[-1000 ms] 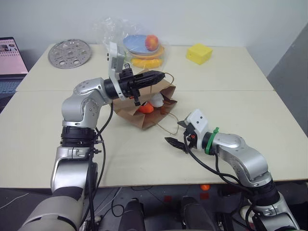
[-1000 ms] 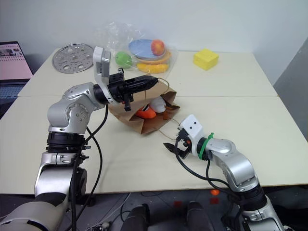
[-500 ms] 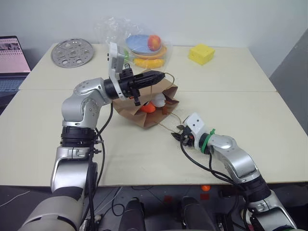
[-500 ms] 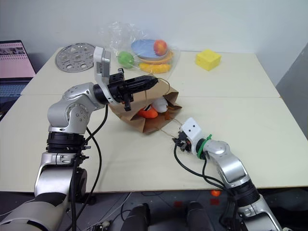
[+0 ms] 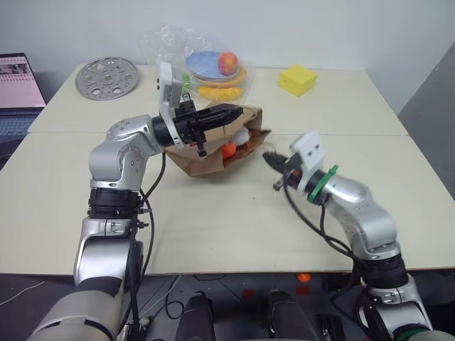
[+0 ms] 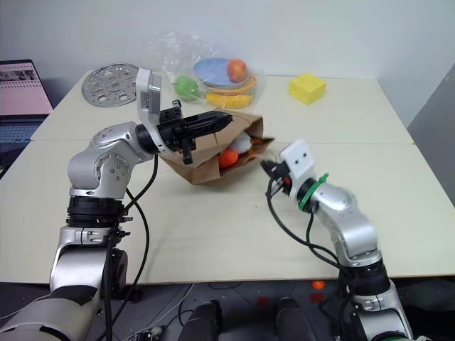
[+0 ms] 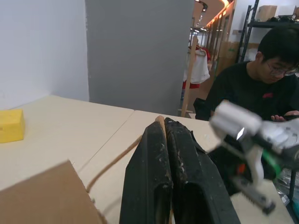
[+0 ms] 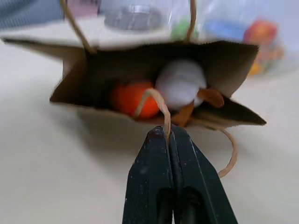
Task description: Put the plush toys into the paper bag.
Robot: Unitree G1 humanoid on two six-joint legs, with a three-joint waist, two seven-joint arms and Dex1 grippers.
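My left tool (image 5: 234, 111) is clenched on one twisted-paper handle (image 7: 160, 122) of the paper bag (image 5: 202, 158); in the left wrist view the thin loop runs up between the closed black fingers (image 7: 154, 168). My right tool (image 5: 271, 158) is clenched on the other handle (image 8: 159, 102), whose loop passes into the pinch of its fingers (image 8: 152, 186) in the right wrist view. The two tools hold the bag's mouth between them, the left at about 10 o'clock of the mouth, the right at about 3 o'clock of it and apart from the bag's body.

The bag lies on its side on the bench (image 5: 213, 220), near the middle, its mouth turned toward my right arm. Both plush toys are inside it. The orange carrot (image 8: 131, 99) sits deep in the opening, and the white egg (image 8: 180, 85) is just beside it, touching it, with its brown legs (image 8: 205, 97) at the mouth's edge.

At 12 o'clock from the bag, against the far edge of the bench, stands a clear plastic bag (image 5: 170, 42) with coloured plates and toy fruit (image 5: 226, 62). At 1 o'clock lies a yellow block (image 5: 296, 79), at 10 o'clock a perforated metal disc (image 5: 105, 77). A laptop (image 5: 15, 92) shows at 9 o'clock, off the bench. In the left wrist view a person in black (image 7: 252, 88) sits beyond the bench.
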